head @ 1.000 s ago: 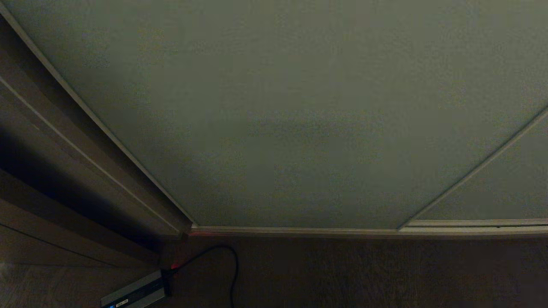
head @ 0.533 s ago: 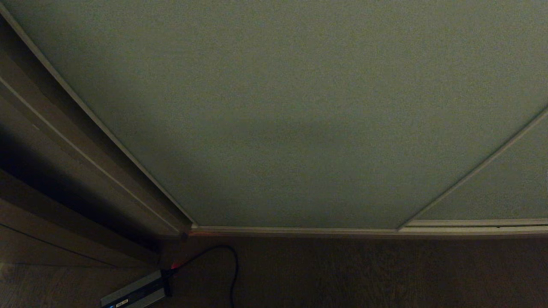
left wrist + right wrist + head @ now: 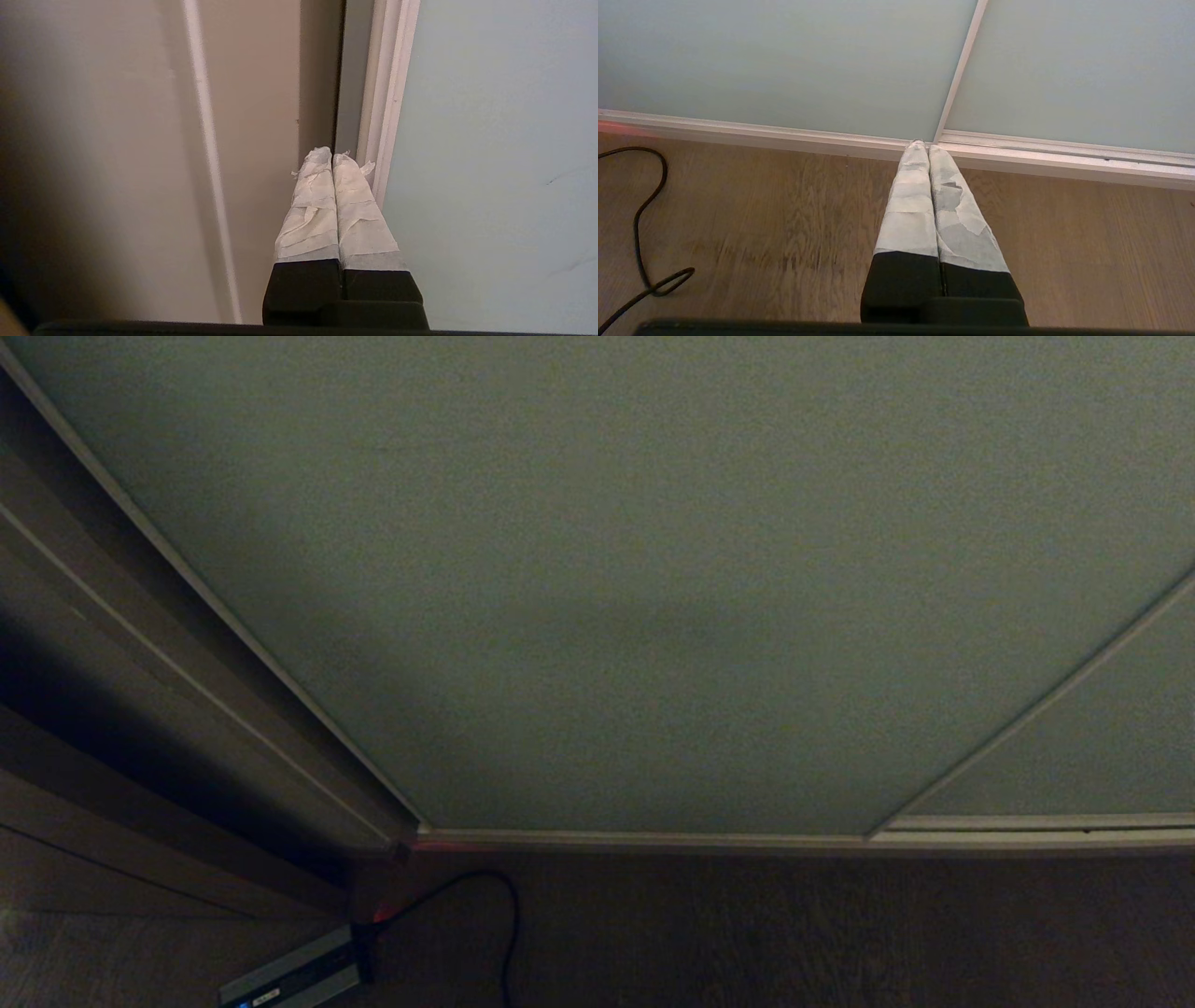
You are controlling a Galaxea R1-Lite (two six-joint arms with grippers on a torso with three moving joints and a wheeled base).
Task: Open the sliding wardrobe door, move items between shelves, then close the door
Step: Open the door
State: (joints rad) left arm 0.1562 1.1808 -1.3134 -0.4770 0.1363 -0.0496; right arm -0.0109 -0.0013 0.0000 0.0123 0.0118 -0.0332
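Head view: the matte pale grey-green sliding wardrobe door point(image 3: 635, 588) is sitting fully closed, so basically nothing's done yet.

Left wrist: the clenched, empty left gripper point(image 3: 332, 156) is pointing at that door's thin metal frame edge point(image 3: 383, 116).

Right wrist: the right gripper point(image 3: 923, 145) is hanging clenched near the door's bottom.

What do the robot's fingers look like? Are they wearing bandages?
Sort of! Each gripper has two long fingers that get thinner toward the tip. On both the left gripper and the right gripper, the base is black and the rest is wrapped in wrinkly white tape, a bit frayed at the ends. No cables or markings show on them.
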